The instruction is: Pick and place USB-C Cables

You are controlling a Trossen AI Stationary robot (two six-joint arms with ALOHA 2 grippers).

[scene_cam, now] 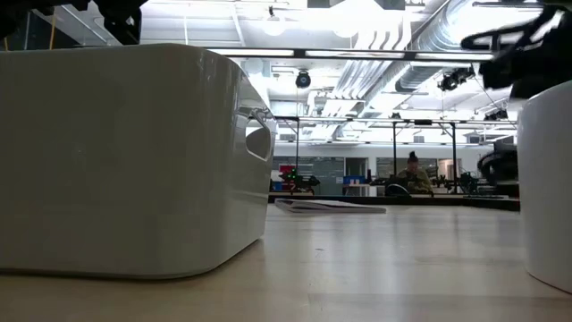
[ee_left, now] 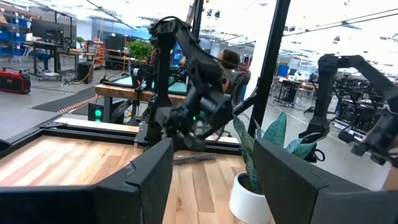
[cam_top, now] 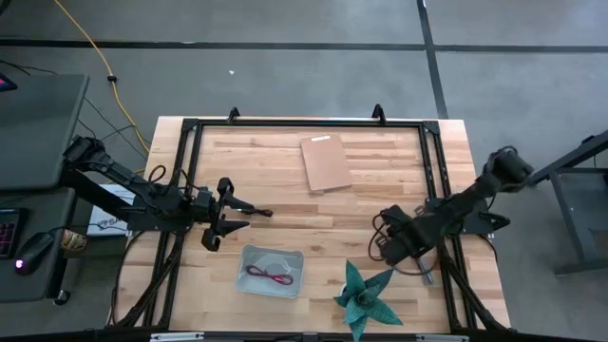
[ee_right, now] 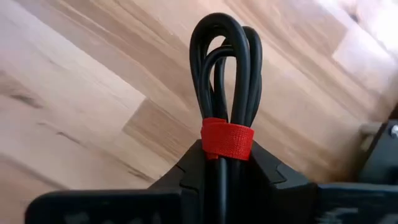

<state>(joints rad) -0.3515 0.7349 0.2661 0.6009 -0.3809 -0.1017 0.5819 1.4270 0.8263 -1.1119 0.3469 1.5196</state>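
My right gripper [cam_top: 388,242] hovers over the table's near right part, shut on a coiled black cable with a red strap [ee_right: 225,68]. A red cable [cam_top: 269,275] lies in the white tray [cam_top: 249,256] at the near edge. A short dark cord [cam_top: 258,211] lies on the wood just ahead of my left gripper [cam_top: 237,214], which is open and points toward the table's right. In the left wrist view a potted plant shows beyond the open fingers [ee_left: 146,177]. I cannot pick out the grey cable with certainty. My right gripper pinches the bundled black cable between its two fingers at the red strap [ee_right: 227,141], which sits right at the fingertips. The looped end [ee_right: 224,43] sticks out past the fingers, in line with them. Whether the loops touch the table cannot be told.
A brown board [cam_top: 326,161] lies flat in the far middle. A teal plant in a white pot [cam_top: 366,294] stands at the near edge, close to my right gripper. A black frame [cam_top: 427,161] runs around the tabletop. Bare wood lies between the two arms.
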